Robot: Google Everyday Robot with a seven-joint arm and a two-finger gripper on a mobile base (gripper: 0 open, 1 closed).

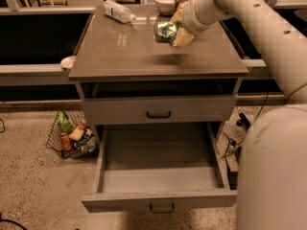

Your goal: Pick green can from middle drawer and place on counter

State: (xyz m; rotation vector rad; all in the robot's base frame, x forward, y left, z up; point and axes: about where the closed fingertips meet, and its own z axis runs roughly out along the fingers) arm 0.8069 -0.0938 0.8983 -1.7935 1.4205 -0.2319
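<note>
My gripper (171,31) is shut on the green can (166,32) and holds it on its side a little above the middle of the counter (124,51). A shadow lies on the counter under the can. The middle drawer (158,164) is pulled fully out below, its grey tray bare, its dark handle (161,208) at the front edge. The arm comes in from the upper right.
A clear plastic bottle (119,11) lies at the counter's back left and a white bowl (165,3) stands at the back. The top drawer (158,111) is closed. A wire basket (72,134) of items sits on the floor left of the cabinet. Cables lie on the right.
</note>
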